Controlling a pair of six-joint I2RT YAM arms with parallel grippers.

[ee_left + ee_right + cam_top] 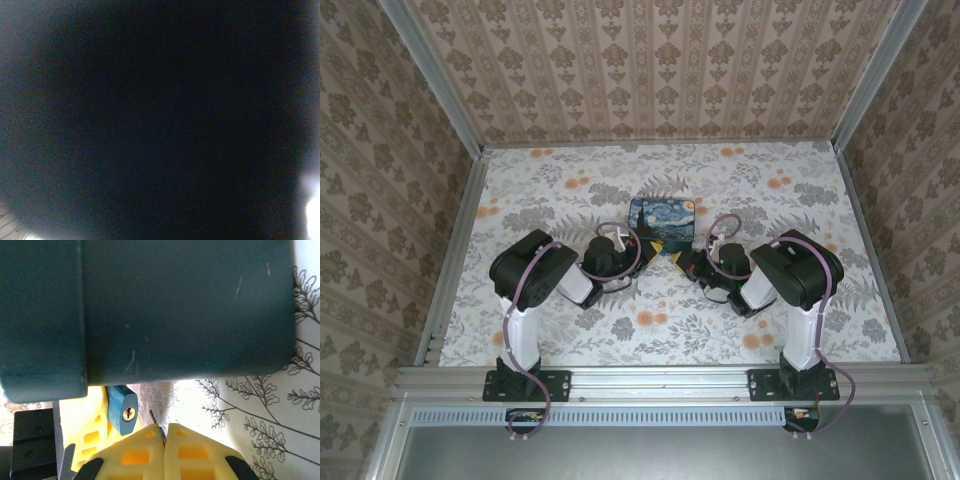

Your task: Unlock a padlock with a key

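Observation:
The small blue padlock [122, 407] hangs with its brass keyhole facing the right wrist camera. It rests against a yellow finger [85, 432] of my left gripper [642, 248], which appears shut on it. My right gripper [164, 427] is shut on the key [154, 418], whose thin metal tip pokes out between the yellow fingertips. That tip sits just right of the keyhole, a short gap away and outside it. From above, both grippers meet at the near edge of the painted-print box [663, 222], with my right gripper [678, 260] on the right. The left wrist view is dark.
The dark side of the painted-print box [175, 305] looms right over the padlock and key. The floral tablecloth [570, 190] spreads around it, walled at the back and sides. Metal rails [660, 380] run along the near edge by the arm bases.

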